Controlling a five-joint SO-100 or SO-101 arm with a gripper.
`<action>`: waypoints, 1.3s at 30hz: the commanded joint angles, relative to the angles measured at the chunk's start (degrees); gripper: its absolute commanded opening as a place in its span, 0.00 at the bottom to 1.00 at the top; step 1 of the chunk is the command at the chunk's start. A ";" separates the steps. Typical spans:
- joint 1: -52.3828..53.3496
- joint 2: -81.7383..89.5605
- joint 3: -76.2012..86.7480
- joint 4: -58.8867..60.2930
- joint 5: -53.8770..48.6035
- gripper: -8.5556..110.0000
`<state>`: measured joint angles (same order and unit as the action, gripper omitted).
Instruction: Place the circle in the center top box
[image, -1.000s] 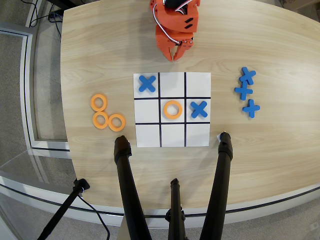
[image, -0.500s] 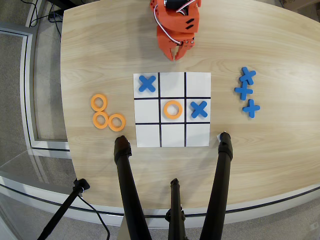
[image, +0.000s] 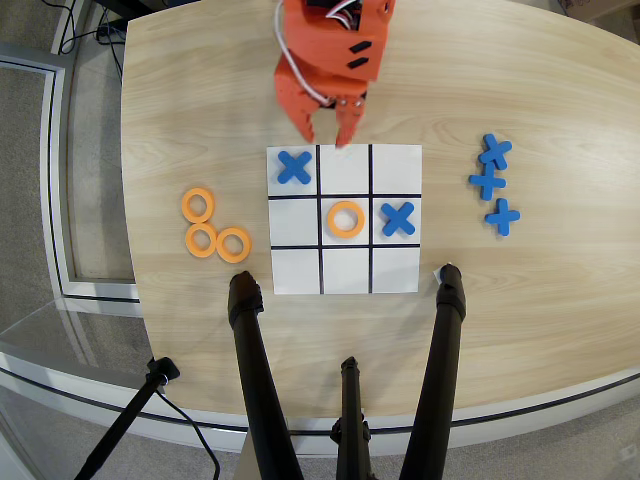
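Note:
Three identical orange rings lie on the wooden table left of the paper grid (image: 400, 280): one (image: 198, 205) at the back, two (image: 201, 240) (image: 233, 244) side by side in front of it. A further orange ring (image: 345, 218) lies in the grid's central cell. The middle cell of the row without a blue cross (image: 345, 270) is the one nearest the bottom of the overhead view, and it is bare. My orange gripper (image: 327, 132) is open and empty. It hovers over the grid's far edge, well away from the loose rings.
Blue crosses lie in the grid's upper-left cell (image: 293, 167) and middle-right cell (image: 398, 218). Three spare blue crosses (image: 494, 182) lie right of the grid. Black tripod legs (image: 250, 370) (image: 442, 360) stand just in front of the grid. The table's left edge is close to the rings.

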<state>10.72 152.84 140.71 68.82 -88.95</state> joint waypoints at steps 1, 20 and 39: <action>2.11 -10.37 -13.45 -0.88 1.41 0.19; 16.00 -61.70 -39.02 -27.25 3.34 0.28; 14.85 -84.99 -55.90 -27.42 7.21 0.29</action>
<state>26.10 67.94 87.89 42.01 -82.18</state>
